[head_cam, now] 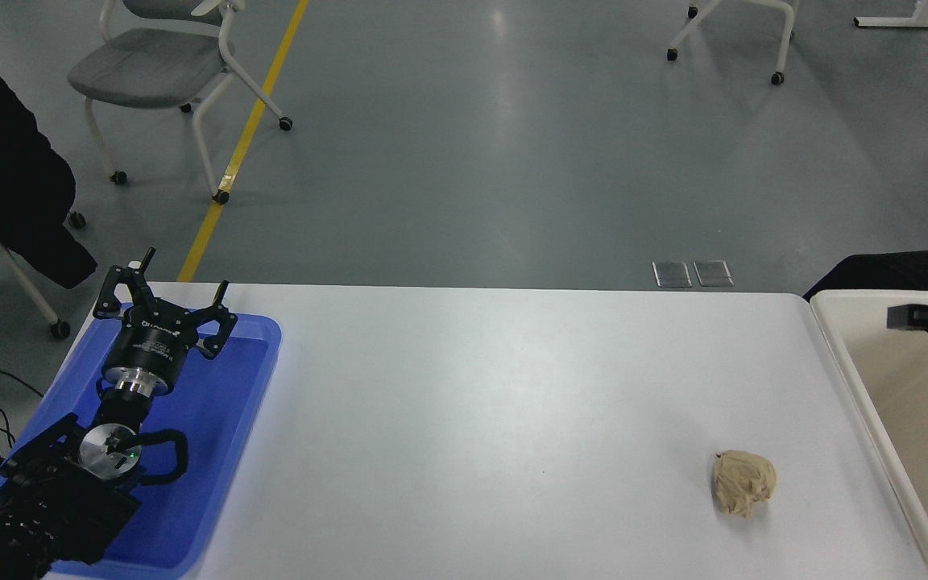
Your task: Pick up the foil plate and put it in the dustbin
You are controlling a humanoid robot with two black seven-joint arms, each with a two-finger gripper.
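The foil plate does not show in this frame. The cream dustbin (843, 354) stands off the table's right end, and the part of its inside that is in view shows only bare beige wall. Only a small black part of my right gripper (925, 316) enters from the right edge, above the bin's far side, with nothing visible in it. My left gripper (159, 298) is parked open over the blue tray at the lower left.
A tan crumpled paper ball (743, 482) lies on the white table (496, 419) near the bin. The shallow blue tray (222, 403) sits at the table's left end. A dark-clothed person (5, 169) and chairs are beyond the table on the left.
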